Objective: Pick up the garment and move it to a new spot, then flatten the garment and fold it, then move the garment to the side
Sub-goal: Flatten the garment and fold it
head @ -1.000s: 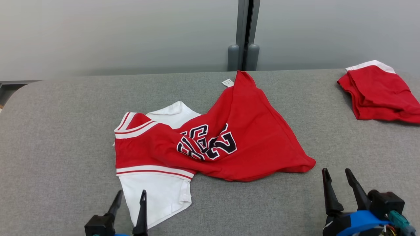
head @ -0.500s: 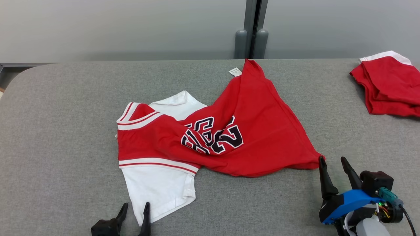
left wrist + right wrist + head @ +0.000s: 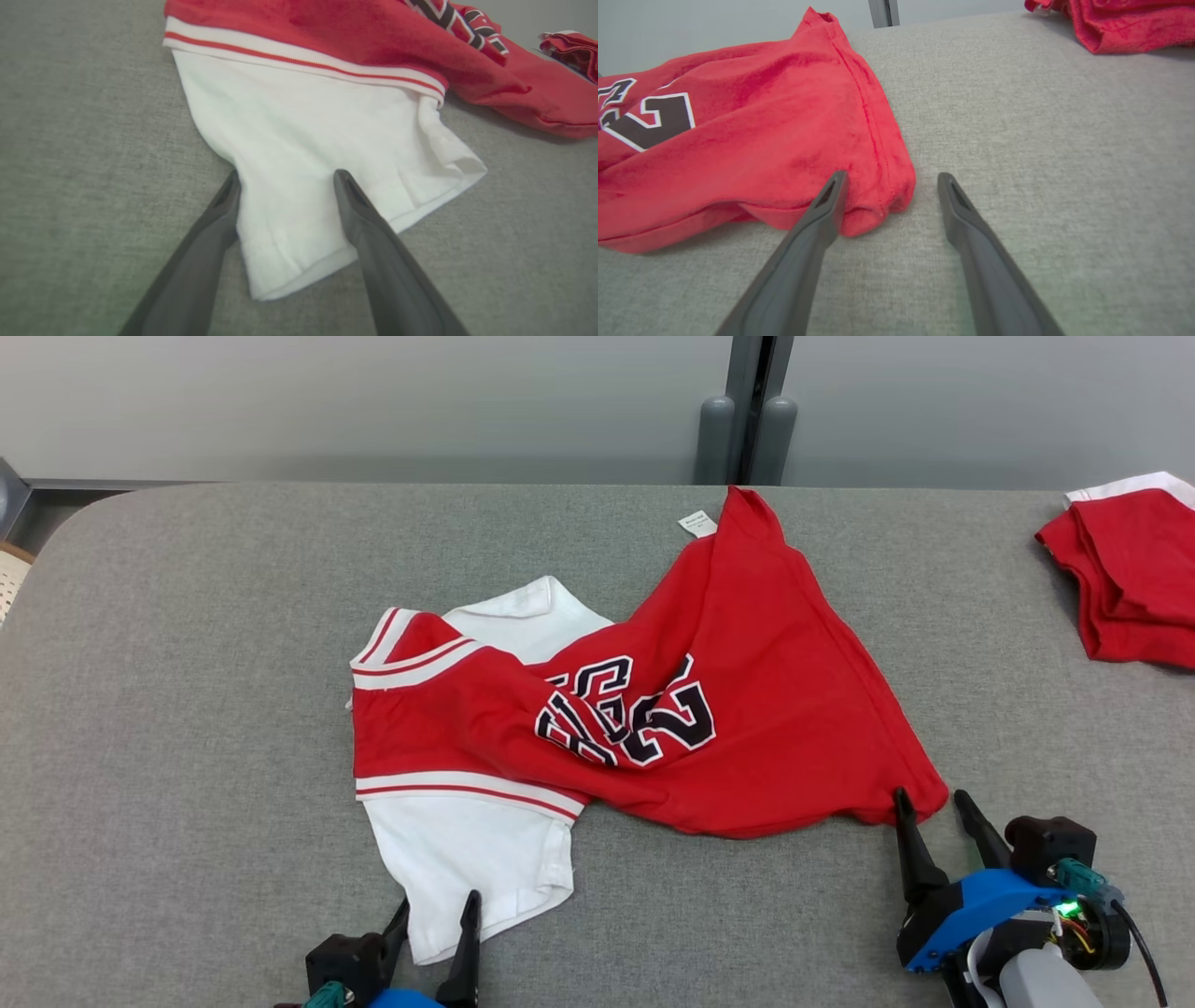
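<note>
Two-arm approach to a crumpled red jersey lying at the middle of the grey padded bench. The left gripper, at the near edge, stands spread wide and grasps nothing; its two fingers bracket the cuff end of the white sleeve, one at the sleeve's side edge and one over the cloth, and contact with the fabric cannot be judged. The right gripper is likewise spread wide and empty; the jersey's near right hem corner sits between its fingers, one finger against the red fabric and the other over bare bench. Black, white-outlined lettering is bunched in a fold at the jersey's centre, and a second white sleeve shows behind it. A small white label lies at the jersey's far tip. A folded red garment rests well apart at the far right corner. Two grey posts stand behind the far edge.
</note>
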Available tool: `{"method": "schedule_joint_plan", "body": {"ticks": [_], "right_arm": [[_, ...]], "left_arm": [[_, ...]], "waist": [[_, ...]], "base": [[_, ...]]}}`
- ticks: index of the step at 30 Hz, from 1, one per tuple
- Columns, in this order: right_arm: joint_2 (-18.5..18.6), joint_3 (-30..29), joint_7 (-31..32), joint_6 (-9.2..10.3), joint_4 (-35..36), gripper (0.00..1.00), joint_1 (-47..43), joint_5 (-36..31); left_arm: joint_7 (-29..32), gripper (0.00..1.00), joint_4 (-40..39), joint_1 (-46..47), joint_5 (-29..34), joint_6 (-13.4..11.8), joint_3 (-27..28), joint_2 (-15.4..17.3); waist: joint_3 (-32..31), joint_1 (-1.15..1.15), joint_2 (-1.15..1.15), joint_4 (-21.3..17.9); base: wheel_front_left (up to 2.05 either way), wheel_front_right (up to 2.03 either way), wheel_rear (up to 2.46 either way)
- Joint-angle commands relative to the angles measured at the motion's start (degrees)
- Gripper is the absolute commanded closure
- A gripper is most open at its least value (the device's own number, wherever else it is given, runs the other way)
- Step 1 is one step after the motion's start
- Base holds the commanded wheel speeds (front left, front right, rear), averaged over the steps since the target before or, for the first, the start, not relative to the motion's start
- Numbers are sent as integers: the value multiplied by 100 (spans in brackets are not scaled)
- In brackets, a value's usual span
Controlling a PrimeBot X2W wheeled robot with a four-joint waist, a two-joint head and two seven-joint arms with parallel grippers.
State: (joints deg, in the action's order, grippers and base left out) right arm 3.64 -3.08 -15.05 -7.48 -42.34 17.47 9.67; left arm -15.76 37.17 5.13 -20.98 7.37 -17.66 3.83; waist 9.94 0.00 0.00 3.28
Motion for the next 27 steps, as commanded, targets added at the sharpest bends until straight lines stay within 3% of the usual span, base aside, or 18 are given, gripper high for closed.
{"method": "schedule_joint_plan", "body": {"ticks": [1,7,8,9,10,17,27], "right_arm": [[21,29,-16,-3,-60,0,108,27],[-11,190,-8,-3,-304,0,227,147],[-17,223,-7,-3,-330,68,240,174],[-19,247,-7,-3,-344,100,251,183],[-21,272,-7,-3,-349,100,261,207],[1,454,-10,-3,85,100,20,358],[120,801,-10,-3,1648,100,-682,572]], "left_arm": [[113,0,177,-50,-64,19,-191,-66],[139,0,398,89,-281,18,-298,-22],[141,55,430,105,-326,18,-348,-17],[142,84,455,120,-351,18,-378,4],[142,100,466,141,-384,18,-421,22],[71,100,-83,247,-608,15,-386,109],[63,100,-1522,400,-822,13,0,238]], "waist": [[13,0,0,16],[72,0,0,39],[74,0,0,38],[76,0,0,37],[77,0,0,34],[-9,0,0,-5],[-151,0,0,-157]], "base": [[0,0,0],[0,0,0],[0,0,0],[0,0,0],[0,0,0],[0,0,0],[0,0,0]]}}
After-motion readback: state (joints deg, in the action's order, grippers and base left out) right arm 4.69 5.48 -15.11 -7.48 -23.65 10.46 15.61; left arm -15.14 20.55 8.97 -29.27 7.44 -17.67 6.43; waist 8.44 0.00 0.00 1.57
